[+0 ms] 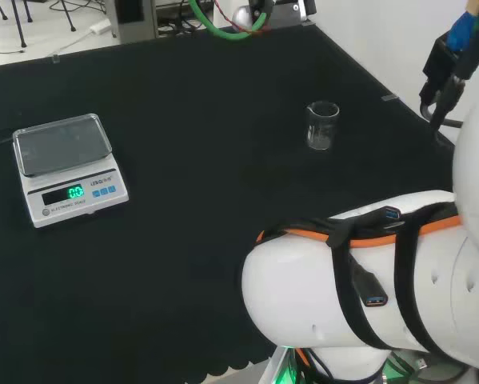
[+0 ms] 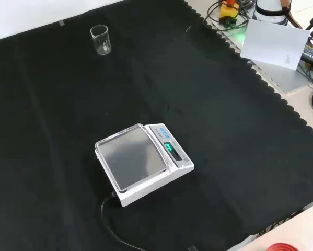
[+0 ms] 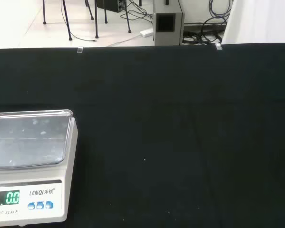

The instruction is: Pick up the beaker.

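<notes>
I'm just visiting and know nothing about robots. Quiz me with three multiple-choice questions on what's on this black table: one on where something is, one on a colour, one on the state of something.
1. In the head view, where does the beaker stand relative to the scale?
A. To its right, apart from it
B. On its weighing pan
C. Touching its left side

2. What colour are the lit digits on the scale's display?
A. Red
B. Green
C. Blue

3. How is the beaker standing?
A. Lying on its side
B. Upside down
C. Upright on the cloth

Answers:
1. A: bare cloth separates the two, with the beaker to the right.
2. B: the digits glow green in the head, front and wrist views.
3. C: its open rim faces up in both the head and front views.
</notes>
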